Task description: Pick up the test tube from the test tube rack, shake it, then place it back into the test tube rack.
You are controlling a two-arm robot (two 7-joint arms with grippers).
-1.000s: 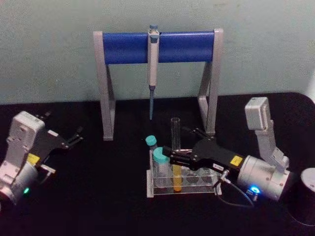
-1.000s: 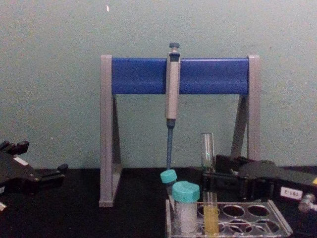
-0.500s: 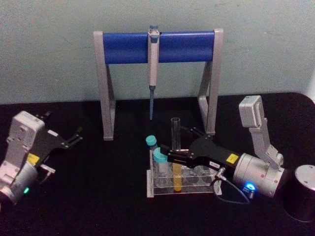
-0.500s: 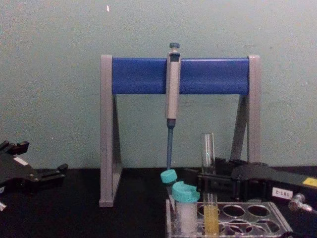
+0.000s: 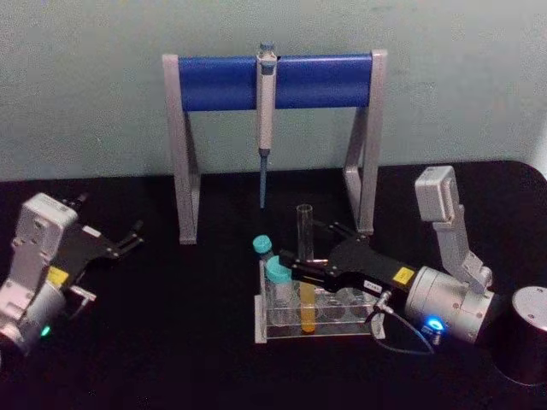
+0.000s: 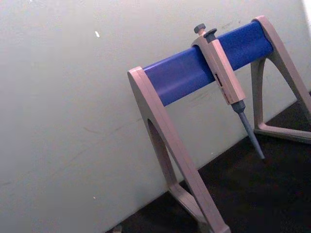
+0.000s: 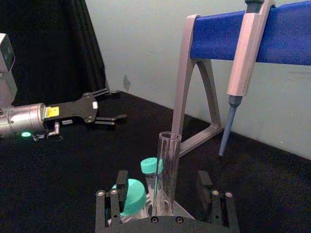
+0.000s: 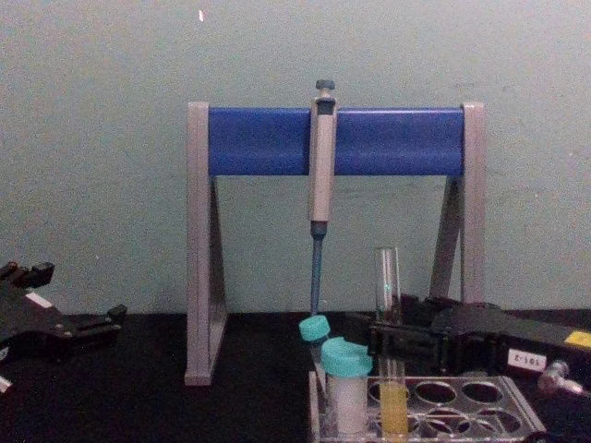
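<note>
Test tube (image 5: pixel 304 256) stands upright in the test tube rack (image 5: pixel 350 325), near row, towards the rack's left end, with yellow liquid in its lower part. Right gripper (image 7: pixel 163 182) reaches in from the right, just above the rack. Its fingers (image 7: pixel 122 187) are released, one on each side of the tube, and we see a gap on both sides. Two teal-capped vials (image 5: pixel 278 273) stand in the rack just left of the tube. Left gripper (image 5: pixel 133 237) is parked at the left of the desk (image 5: pixel 171 342), well apart from the rack, fingers spread and holding nothing. Pipette (image 5: pixel 266 111) hangs on the blue stand (image 5: pixel 222 83) beyond the rack.
</note>
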